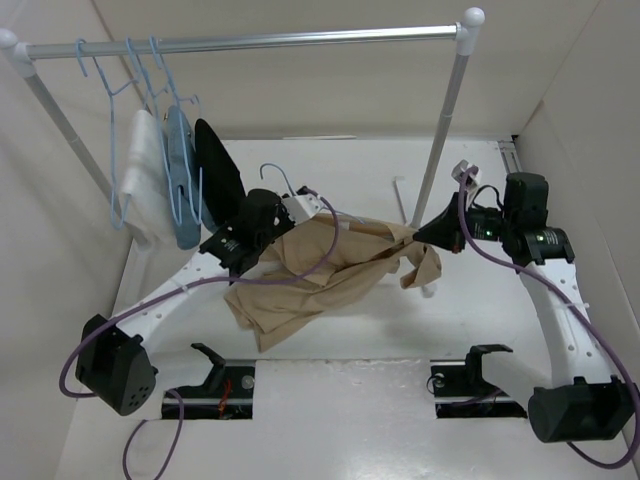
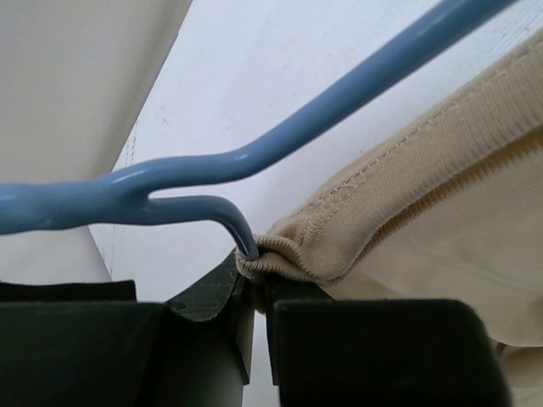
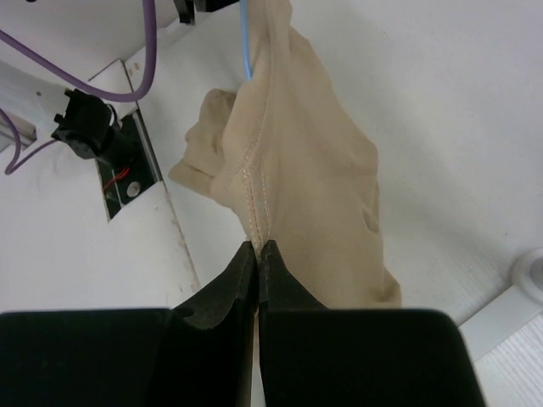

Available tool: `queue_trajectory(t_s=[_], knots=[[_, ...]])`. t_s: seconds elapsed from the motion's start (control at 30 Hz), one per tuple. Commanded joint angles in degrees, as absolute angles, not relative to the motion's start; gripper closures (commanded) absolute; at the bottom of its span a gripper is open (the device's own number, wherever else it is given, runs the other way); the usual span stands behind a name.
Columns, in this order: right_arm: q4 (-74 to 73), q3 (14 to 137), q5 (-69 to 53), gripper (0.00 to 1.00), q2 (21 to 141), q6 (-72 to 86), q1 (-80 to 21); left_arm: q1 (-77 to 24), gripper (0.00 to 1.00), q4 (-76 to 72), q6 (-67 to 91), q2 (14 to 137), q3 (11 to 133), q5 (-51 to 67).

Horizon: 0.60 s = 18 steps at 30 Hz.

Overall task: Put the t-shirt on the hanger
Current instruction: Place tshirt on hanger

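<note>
Left gripper (image 2: pixel 254 284) is clamped on the ribbed collar of the tan t-shirt (image 1: pixel 320 270), jaws closed w/ a fold of rib bunched btwn them. The light-blue wire hanger (image 2: pixel 339 102) sits right at that pinch. One of its wire arms bends down into the collar just above the jaws; can't tell if the wire itself is caught in the grip too.

Right gripper (image 3: pixel 257 254) is closed on a stitched seam at the shirt's far side, prob a shoulder or sleeve seam. So the shirt hangs stretched btwn my two arms above the white table (image 1: pixel 350 400), its lower part drooping and seeming to rest on it near the left arm.

I judge the spread is there to hold the neck and shoulder line taut so the hanger can work inside. In top view the hook pokes up past the collar, and in right wrist view one blue wire runs into the fabric. Shirt isn't seated on the hanger yet, so I'd call it mid-task.

Clothes rail (image 1: pixel 250 42) w/ hung garments (image 1: pixel 182 190) stands well apart at the back.
</note>
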<state>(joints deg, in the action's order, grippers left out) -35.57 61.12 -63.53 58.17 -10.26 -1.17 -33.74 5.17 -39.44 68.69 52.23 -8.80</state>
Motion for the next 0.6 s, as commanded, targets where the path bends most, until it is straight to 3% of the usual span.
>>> queue_trajectory(t_s=[0.0, 0.57], knots=[[-39.2, 64.0, -64.2, 1.00, 58.5, -14.0, -0.7, -32.6, 1.00, 4.1, -39.3, 66.6, 52.5, -13.3], [-40.7, 67.7, -70.7, 1.00, 57.7, -13.3, -1.6, -34.3, 1.00, 1.1, -46.5, 68.3, 50.1, -13.4]])
